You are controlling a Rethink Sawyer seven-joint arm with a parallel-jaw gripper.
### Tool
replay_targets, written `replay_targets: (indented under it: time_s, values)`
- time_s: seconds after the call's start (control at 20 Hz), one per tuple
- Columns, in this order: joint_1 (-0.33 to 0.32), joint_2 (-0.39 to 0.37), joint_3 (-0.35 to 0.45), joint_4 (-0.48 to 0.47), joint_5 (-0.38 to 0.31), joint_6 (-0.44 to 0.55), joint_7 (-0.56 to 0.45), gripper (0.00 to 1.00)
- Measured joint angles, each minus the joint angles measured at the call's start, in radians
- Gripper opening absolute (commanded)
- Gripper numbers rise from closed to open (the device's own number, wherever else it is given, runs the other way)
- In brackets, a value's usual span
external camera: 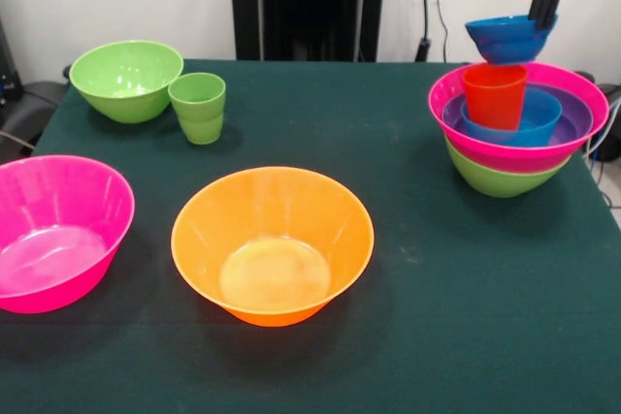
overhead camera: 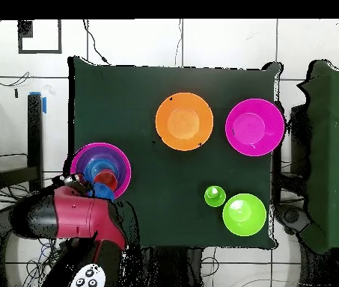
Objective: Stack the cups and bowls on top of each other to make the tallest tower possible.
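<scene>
The tower (external camera: 517,147) stands at the right edge of the table: a green bowl at the base, then a wide pink bowl, a purple bowl and a blue bowl (external camera: 532,121), with the orange-red cup (external camera: 494,94) upright inside. My gripper (external camera: 543,15) is shut on the rim of a second small blue bowl (external camera: 506,38) and holds it tilted just above the cup. In the overhead view the tower (overhead camera: 101,164) sits beside the arm (overhead camera: 71,217). A light green cup (external camera: 199,107), a green bowl (external camera: 126,79), a pink bowl (external camera: 53,230) and an orange bowl (external camera: 272,244) stand loose.
The loose bowls also show in the overhead view: orange bowl (overhead camera: 184,121), pink bowl (overhead camera: 254,127), green bowl (overhead camera: 244,213), green cup (overhead camera: 215,196). The tower sits close to the table's edge. The robot's black pedestal (external camera: 309,2) stands behind the table.
</scene>
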Motion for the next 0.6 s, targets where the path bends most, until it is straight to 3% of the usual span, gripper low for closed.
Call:
replay_targets:
  time_s: [0.6]
  values:
    - [-0.104, 0.025, -0.012, -0.004, 0.0, 0.0, 0.0, 0.0]
